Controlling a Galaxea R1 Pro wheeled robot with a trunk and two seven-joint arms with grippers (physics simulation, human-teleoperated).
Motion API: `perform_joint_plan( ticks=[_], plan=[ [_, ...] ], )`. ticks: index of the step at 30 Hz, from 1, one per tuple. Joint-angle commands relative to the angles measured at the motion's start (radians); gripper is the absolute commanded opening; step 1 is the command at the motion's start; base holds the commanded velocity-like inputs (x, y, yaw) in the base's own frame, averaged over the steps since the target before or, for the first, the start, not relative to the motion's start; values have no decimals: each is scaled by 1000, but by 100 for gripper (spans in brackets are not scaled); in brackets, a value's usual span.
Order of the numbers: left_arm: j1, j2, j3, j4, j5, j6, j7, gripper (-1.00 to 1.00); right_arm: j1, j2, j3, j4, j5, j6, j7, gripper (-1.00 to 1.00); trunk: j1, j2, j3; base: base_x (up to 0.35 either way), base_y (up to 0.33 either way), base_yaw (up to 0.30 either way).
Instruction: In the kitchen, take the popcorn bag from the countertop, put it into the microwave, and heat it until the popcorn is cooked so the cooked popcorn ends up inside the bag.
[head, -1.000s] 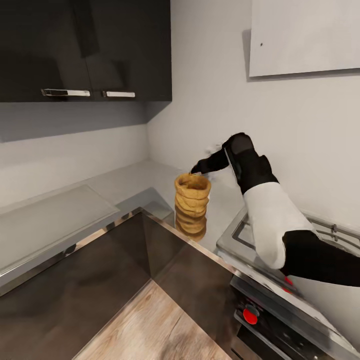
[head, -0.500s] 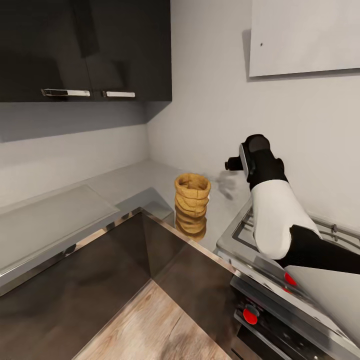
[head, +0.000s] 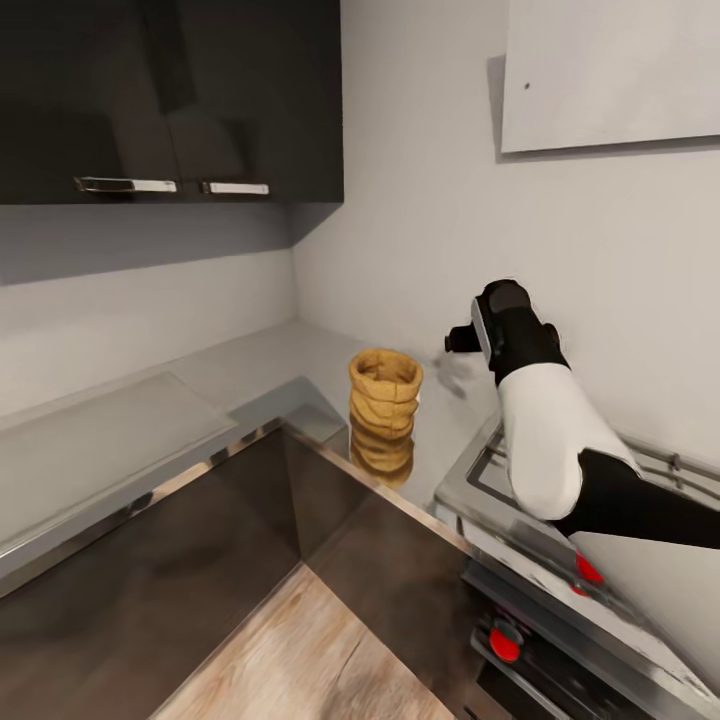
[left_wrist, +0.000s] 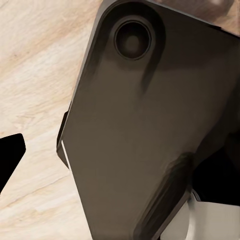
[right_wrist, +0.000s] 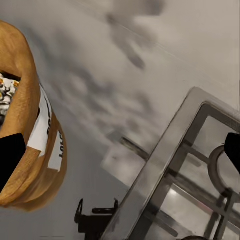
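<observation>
Nearest the camera, at the lower edge of the head view, lie the wood-look floor and the dark cabinet fronts, with the steel hob at lower right. Over the hob reaches the right arm, and its right gripper, right of centre, has changed most: a second ago its tip was at the rim of the popcorn bag; half a second ago it had pulled up and away to the right, and it now hangs beside the bag, apart from it, having eased slightly back toward it. The bag was not lifted and has not shifted. In my judgement the first grasp did not take and a fresh approach is being lined up. In the right wrist view two dark fingertips stand at opposite edges with nothing between them, so the jaws are spread and empty. The bag stands at frame centre on the countertop, near the corner, long axis upright, mouth up; pale contents show inside. The left gripper's state cannot be told from the left wrist view. Farthest are the grey wall and upper cabinets.
</observation>
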Motion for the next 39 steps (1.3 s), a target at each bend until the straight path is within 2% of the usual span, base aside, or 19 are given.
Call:
perform_joint_plan(
  ticks=[1, 12, 16, 28, 33, 39],
  plan=[
    [0, 0, 8, 0, -1, -2, 1, 100, -1, 1, -5, 8, 4, 2, 1, 100, 1, -1, -1, 287, 0, 0],
    [0, 0, 8, -1, -1, -2, 1, 100, -1, 1, -4, 26, 4, 2, 2, 100, 1, -1, -1, 295, 0, 0],
    [0, -1, 7, -1, -2, -2, 0, 100, -1, 1, -4, 28, 4, 2, 2, 100, 1, -1, -1, 43, 74, 0],
    [0, -2, 8, 0, -1, -2, 1, 100, -1, 1, -4, 29, 5, 2, 3, 100, 1, -1, -1, 1, 312, 0],
    [0, -2, 8, 0, -1, -2, 1, 100, -1, 1, -3, 111, 8, 2, -1, 100, 1, -1, -1, 0, 145, 0],
    [0, -1, 7, 0, -1, -2, 0, 100, -1, 1, -1, 137, 14, 2, -1, 100, 1, -1, -1, 0, 2, 0]
  ],
)
